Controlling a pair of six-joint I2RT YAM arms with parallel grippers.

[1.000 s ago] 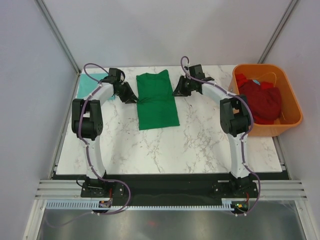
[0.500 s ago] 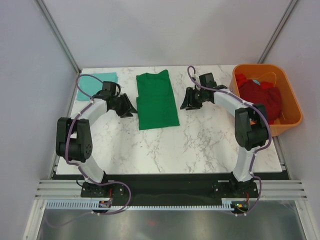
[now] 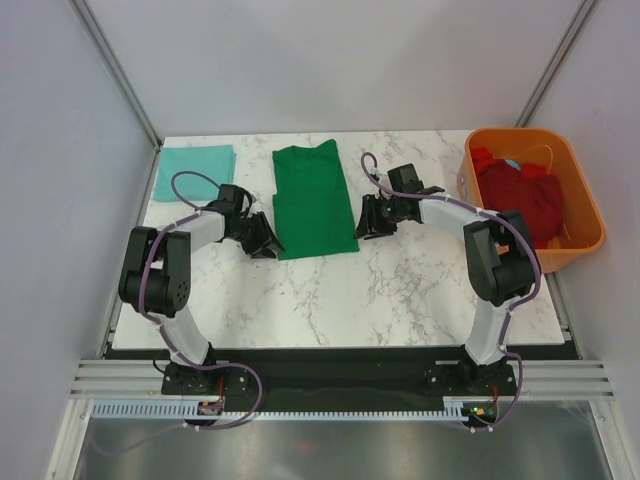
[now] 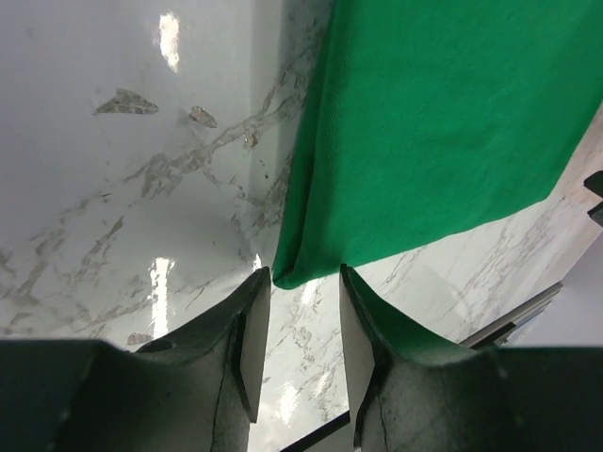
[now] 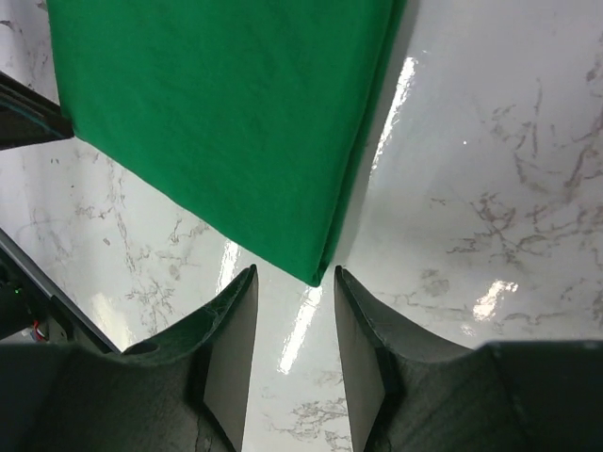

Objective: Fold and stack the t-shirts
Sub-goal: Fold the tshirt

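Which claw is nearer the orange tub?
Right. The right claw is at the green t-shirt's near right corner, towards the orange tub; the left claw is at its near left corner, farther off.

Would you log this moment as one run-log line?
step: fold green t-shirt | left tool: open, at near-left corner | right tool: open, at near-right corner | teal t-shirt: far-left | red t-shirts: in orange tub

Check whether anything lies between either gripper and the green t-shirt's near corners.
Nothing visible does. The left gripper and the right gripper each stand with open jaws right at a near corner of the green t-shirt, with only the bare marble table around them.
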